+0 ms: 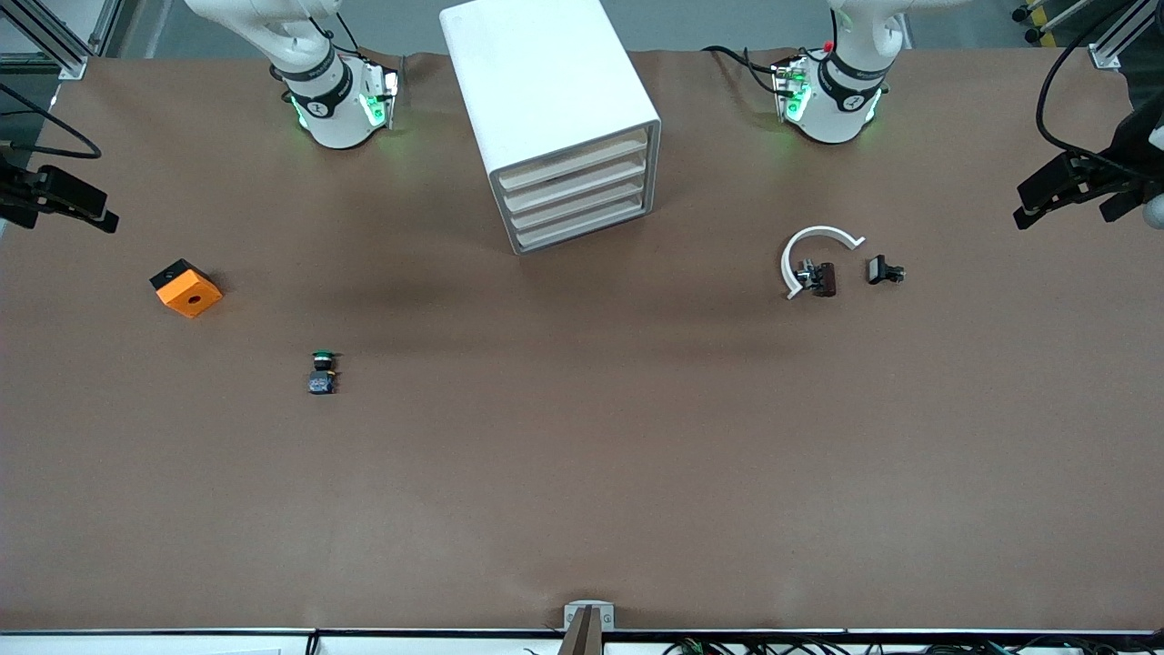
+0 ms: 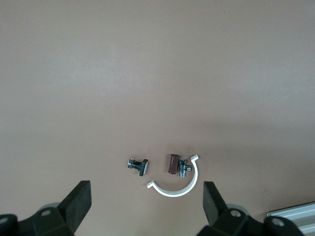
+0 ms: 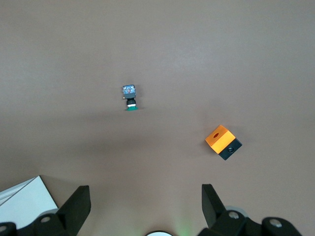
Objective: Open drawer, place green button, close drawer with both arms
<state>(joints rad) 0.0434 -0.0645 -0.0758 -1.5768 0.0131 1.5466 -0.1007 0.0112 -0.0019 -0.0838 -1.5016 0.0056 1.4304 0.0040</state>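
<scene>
One button [image 1: 322, 372] lying, cap cabinetward [image 1: 555, 118].

**Cabinet between the bases, parts spread toward both ends**

The cabinet [image 1: 553, 118] stood on the worktop [image 1: 582, 473] between the arm bases, its drawers stacked. Toward the right arm's end lay the block [image 1: 185, 287], the button [image 1: 322, 372] nearer the camera. Toward the left arm's end, a curved clamp [image 1: 812, 257] lay beside a clip [image 1: 884, 270].

The counter [image 1: 582, 473] is plain brown. The cabinet [image 1: 546, 91] is white with cream drawer fronts. The button [image 1: 322, 371] has a green cap and a dark blue body. The block [image 1: 186, 289] is orange with black. The curved clamp [image 1: 814, 250] is white. The fingers [image 2: 78, 204] are black.
</scene>
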